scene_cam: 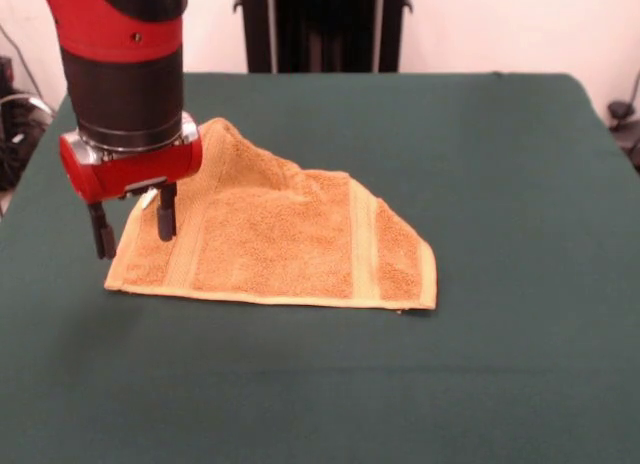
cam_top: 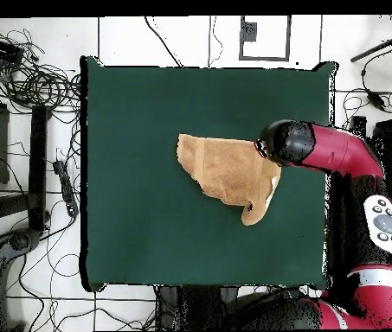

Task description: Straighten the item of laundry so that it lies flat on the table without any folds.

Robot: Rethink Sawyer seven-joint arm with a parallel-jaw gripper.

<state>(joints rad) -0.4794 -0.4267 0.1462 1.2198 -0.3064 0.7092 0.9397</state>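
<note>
While most of the near half of the table (scene_cam: 300,404) is just bare green felt, the towel (scene_cam: 290,249) sits a bit left of center in the front view, and it's definitely not flat. Its near edge lies straight along the felt, with a pale woven band (scene_cam: 365,244) running across toward the right corner. Further back the cloth climbs into a rumpled peak, so the whole thing looks kind of like a lopsided triangle. Over the left corner hangs the gripper (scene_cam: 133,224), two dark fingers (scene_cam: 165,212) spread apart with nothing pinched between them, one just off the towel's left edge and one over it. Behind that is the red and black arm (scene_cam: 125,74).
</note>
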